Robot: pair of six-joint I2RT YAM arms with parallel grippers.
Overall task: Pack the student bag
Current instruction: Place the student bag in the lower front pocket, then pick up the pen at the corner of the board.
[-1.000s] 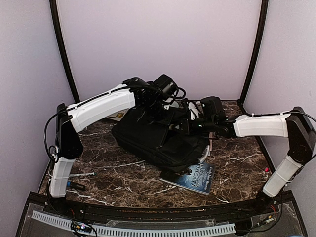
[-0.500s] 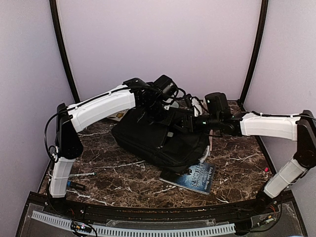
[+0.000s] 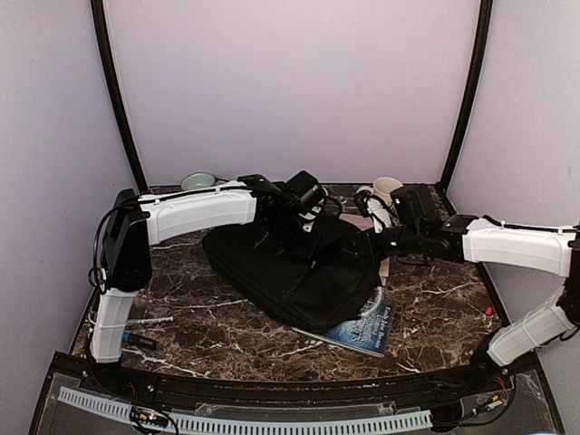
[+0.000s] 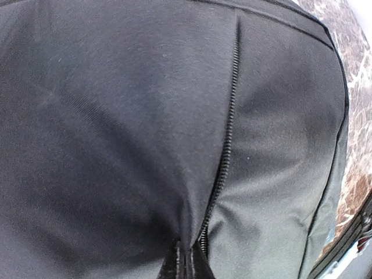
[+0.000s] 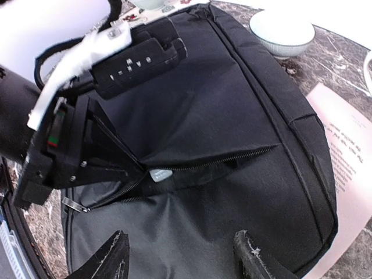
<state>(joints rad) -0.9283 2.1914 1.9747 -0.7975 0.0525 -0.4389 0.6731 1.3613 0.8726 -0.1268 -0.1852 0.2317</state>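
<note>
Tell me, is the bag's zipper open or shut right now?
Partly open: the bag shows a gap between its zipper teeth, where the shut left pincer pinches the fabric.

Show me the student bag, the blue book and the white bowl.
student bag (image 3: 290,267): top view, fabric middle.
blue book (image 3: 367,328): top view, exposed cover corner.
white bowl (image 5: 283,39): right wrist view, outer wall.

Book (image 3: 367,328): far part lies under the bag (image 3: 290,272); cover text too small to read.
Left pincer (image 5: 139,170): tips buried in a fold of the bag. Its own camera shows mostly black fabric, with the fold cut off at the lower edge.
Right pincer (image 5: 181,241): finger bases cut off at frame bottom.
Paper (image 5: 349,157): runs off the right edge.
Bowl (image 3: 198,181): lower part behind the left arm.
</note>
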